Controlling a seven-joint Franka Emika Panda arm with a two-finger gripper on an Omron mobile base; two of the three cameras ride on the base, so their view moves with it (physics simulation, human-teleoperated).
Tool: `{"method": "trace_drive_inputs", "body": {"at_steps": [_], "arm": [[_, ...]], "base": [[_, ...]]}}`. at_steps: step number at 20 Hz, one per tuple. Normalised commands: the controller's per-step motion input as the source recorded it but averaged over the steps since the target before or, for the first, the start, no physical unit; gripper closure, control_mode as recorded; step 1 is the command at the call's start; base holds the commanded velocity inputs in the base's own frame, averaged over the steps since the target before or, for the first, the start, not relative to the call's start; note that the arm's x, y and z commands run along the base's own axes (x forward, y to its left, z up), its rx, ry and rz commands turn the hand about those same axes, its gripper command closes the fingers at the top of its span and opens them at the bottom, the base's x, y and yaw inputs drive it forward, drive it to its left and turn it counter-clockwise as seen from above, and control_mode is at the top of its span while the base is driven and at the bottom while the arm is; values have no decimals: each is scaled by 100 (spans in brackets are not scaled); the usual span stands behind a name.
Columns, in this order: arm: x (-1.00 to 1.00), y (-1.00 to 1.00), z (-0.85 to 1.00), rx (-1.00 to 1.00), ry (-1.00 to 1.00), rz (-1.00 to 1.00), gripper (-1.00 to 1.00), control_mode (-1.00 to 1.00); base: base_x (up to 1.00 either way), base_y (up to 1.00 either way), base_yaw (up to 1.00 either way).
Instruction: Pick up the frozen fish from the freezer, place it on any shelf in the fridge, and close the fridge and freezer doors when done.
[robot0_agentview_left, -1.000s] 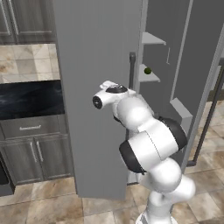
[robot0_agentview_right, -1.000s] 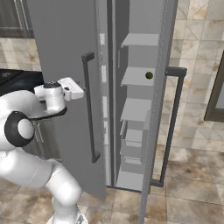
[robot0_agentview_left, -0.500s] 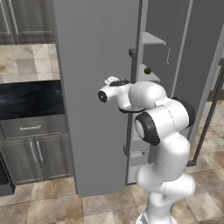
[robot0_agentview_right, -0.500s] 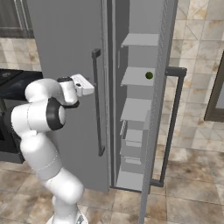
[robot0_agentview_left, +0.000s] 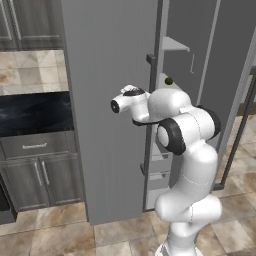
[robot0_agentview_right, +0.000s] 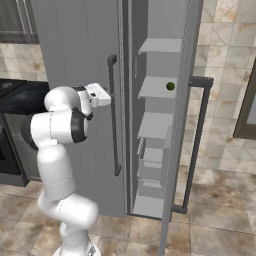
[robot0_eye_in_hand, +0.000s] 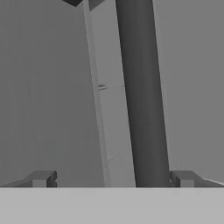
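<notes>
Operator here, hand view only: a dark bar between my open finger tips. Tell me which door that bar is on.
Observer: It is the dark vertical bar handle of the wide, plain grey ribbed door. The gripper is level with the handle's upper part.
Operator: Report the other door.
Observer: The other grey ribbed door stands swung open to the right, baring pale grey shelves.
Operator: Name what lies on them.
Observer: A small green ball sits on the second shelf down.
</notes>
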Motion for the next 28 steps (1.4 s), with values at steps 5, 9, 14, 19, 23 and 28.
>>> {"method": "trace_drive_inputs", "body": {"at_steps": [5, 9, 14, 19, 23, 28], "arm": [[42, -19, 0, 0, 0, 0, -100, -100], [17, -4, 1, 0, 5, 0, -100, -100], [-27, 0, 24, 0, 3, 1, -100, -100], [-41, 0, 44, 0, -3, 1, -100, -100], [-79, 0, 36, 0, -1, 0, -100, -100], [-100, 0, 19, 0, 0, 1, -100, -100]], "base": [[0, 0, 0], [0, 0, 0], [0, 0, 0], [0, 0, 0], [0, 0, 0], [0, 0, 0]]}}
